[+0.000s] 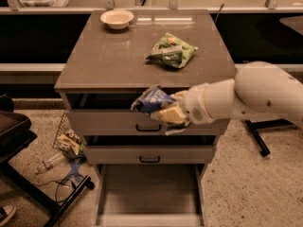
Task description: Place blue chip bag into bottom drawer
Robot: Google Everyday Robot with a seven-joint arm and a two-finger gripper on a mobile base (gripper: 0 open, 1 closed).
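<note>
The blue chip bag (150, 100), dark blue foil with white lettering, is held in my gripper (165, 111). The gripper is shut on the bag in front of the top drawer's front, below the cabinet's top edge. The white arm (246, 96) reaches in from the right. The bottom drawer (150, 195) is pulled out at the foot of the cabinet, its flat grey-brown floor bare, well below the bag.
A green snack bag (170, 51) and a white bowl (117, 18) sit on the cabinet top (109, 56). Two drawers with black handles (147, 127) are above the open one. A wire basket with litter (68, 138) and a black chair base (28, 183) stand at left.
</note>
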